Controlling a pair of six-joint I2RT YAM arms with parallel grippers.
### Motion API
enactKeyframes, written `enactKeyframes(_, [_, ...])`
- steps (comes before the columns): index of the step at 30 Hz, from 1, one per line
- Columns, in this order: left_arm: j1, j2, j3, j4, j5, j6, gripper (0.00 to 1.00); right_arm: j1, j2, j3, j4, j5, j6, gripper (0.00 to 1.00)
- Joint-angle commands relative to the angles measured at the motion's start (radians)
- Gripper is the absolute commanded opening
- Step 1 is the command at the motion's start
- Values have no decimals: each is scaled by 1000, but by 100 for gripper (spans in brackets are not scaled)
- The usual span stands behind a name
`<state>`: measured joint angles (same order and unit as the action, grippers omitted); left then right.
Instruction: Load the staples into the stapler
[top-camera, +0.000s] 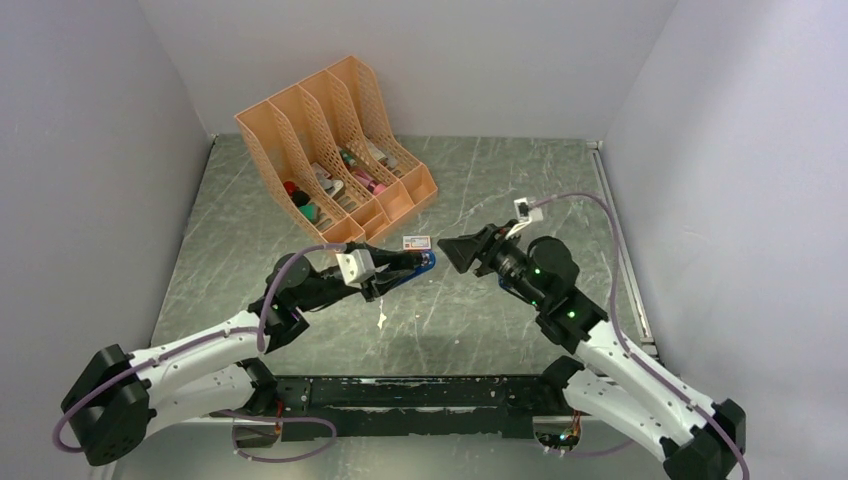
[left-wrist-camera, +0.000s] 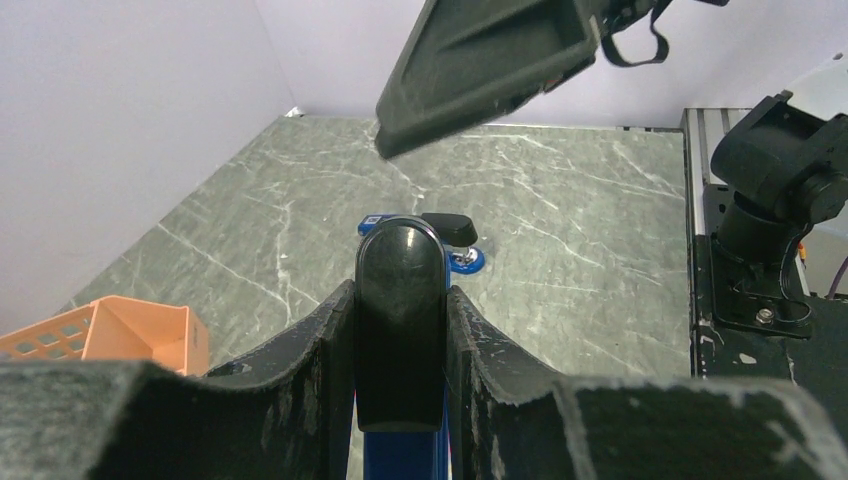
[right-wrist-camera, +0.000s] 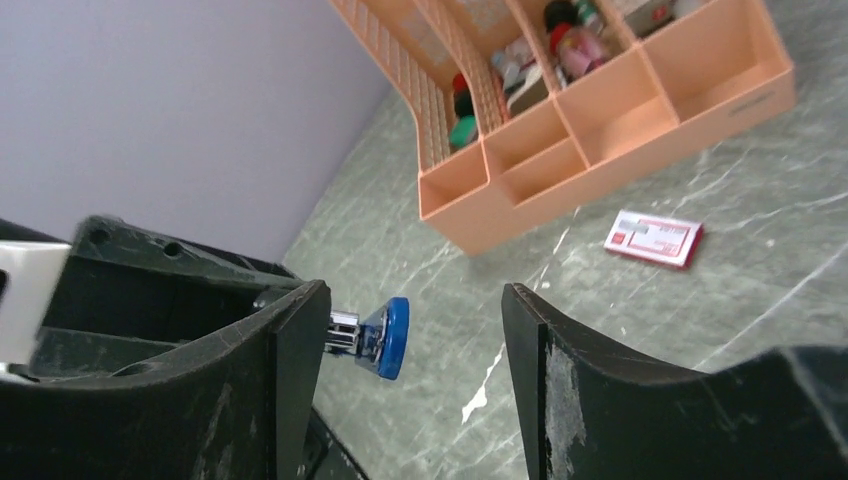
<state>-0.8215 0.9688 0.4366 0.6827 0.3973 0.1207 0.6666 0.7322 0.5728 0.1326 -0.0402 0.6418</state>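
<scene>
My left gripper (top-camera: 385, 273) (left-wrist-camera: 400, 300) is shut on the stapler (top-camera: 410, 268) (left-wrist-camera: 400, 262), a blue and black one held above the table. Its black top sits between the fingers, and its blue front end (right-wrist-camera: 385, 338) points toward the right arm. My right gripper (top-camera: 450, 250) (right-wrist-camera: 415, 310) stands open just in front of that blue end, with nothing between its fingers. In the left wrist view the right gripper (left-wrist-camera: 480, 60) hangs above and beyond the stapler. The staples are in their box on the table.
The little white-and-red box (top-camera: 417, 242) (right-wrist-camera: 655, 238) of staples lies flat on the grey marbled table, behind the stapler. An orange file organiser (top-camera: 335, 150) (right-wrist-camera: 600, 110) with several small items stands at the back left. White walls close in on three sides.
</scene>
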Motion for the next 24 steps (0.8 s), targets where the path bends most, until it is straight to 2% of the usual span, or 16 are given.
enactKeyframes(1, [6,5,54,77,32,17,7,-2,86,24,25,-127,-27,67])
enactKeyframes(11, [7,21,58,105,34,7,7,-1,234,23,-58,-126,-27,62])
enactKeyframes(16, [6,14,66,126,19,2,7,1,286,-15,-115,-26,21,58])
enactKeyframes(24, [7,13,105,144,32,-5,7,25,407,-72,-19,-55,80,58])
